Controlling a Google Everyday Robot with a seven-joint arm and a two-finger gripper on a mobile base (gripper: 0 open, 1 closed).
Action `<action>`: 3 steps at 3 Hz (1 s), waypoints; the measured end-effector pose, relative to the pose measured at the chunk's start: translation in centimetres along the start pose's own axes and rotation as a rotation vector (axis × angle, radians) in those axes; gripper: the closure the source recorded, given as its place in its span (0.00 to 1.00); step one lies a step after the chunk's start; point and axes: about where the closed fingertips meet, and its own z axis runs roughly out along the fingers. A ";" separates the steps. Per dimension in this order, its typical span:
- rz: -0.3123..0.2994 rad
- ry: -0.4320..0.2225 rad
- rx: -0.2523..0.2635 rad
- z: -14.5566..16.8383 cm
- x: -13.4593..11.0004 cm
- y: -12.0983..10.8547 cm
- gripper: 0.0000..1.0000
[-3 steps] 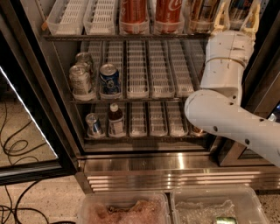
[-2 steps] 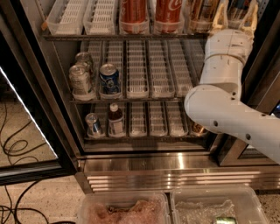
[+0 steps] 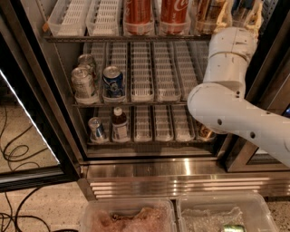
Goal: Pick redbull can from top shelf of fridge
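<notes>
The fridge point(image 3: 181, 174) stands open, and its top shelf point(image 3: 113, 38) runs along the top edge of the view. My gripper point(image 3: 240, 16) is at the right end of that shelf, on the white arm that reaches up from the lower right. It is open, with one tan finger on each side of the redbull can point(image 3: 242, 7). Only a blue strip of the can shows between the fingers, and its top is cut off by the frame. I cannot tell whether the fingers touch it.
Two red Coca-Cola cans point(image 3: 138, 16) and an amber can point(image 3: 208, 16) stand left of the gripper, beside white lane trays point(image 3: 72, 18). The middle rack holds silver cans point(image 3: 84, 84) and a dark-blue can point(image 3: 113, 81). The lower rack holds a small can point(image 3: 96, 129) and a bottle point(image 3: 119, 124). Plastic bins point(image 3: 127, 217) sit in front.
The arm has shifted slightly left, bringing the gripper closer around the blue can. Nothing on the shelves has moved.
</notes>
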 end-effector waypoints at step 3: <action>0.010 -0.006 0.056 0.6 0.2 -0.2 0.49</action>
